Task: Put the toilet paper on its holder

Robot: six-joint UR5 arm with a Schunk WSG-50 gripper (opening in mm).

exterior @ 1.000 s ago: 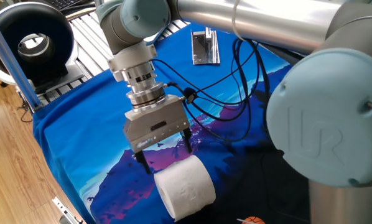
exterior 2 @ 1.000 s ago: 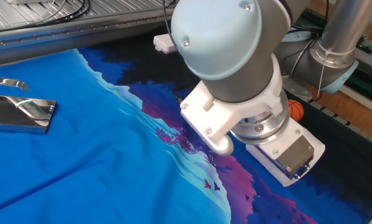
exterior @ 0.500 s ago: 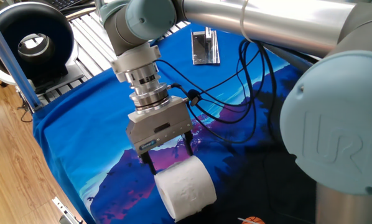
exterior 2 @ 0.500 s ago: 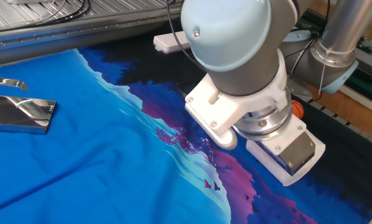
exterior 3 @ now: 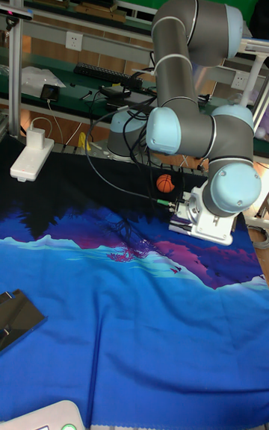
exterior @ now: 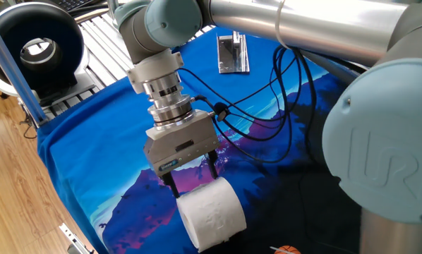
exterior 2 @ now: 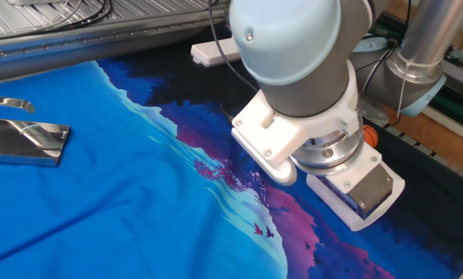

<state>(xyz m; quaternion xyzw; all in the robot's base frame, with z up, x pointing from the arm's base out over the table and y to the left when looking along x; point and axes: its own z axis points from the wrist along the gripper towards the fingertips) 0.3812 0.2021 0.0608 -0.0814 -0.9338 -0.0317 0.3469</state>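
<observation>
The toilet paper point(exterior: 211, 212) lies on its side on the blue printed cloth point(exterior: 91, 141) near the desk's front edge. The gripper point(exterior: 192, 171) hangs just above it, jaws spread apart and empty. The holder point(exterior: 233, 53) stands well apart, at the cloth's far side.

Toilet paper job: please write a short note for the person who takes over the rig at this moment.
Gripper: jaws open, pointing down, just above the toilet paper, one on each side of its upper edge. Nothing is gripped yet.
Toilet paper: lying on its side on the blue cloth, at the near edge of the table in one fixed view.
Holder: shiny metal stand at the far side of the cloth, with no roll on it; it also shows at the left in the other fixed view.
Done: the approach to the roll.
Left: grip the roll, lift it, carry it across, put it on the holder.
</observation>
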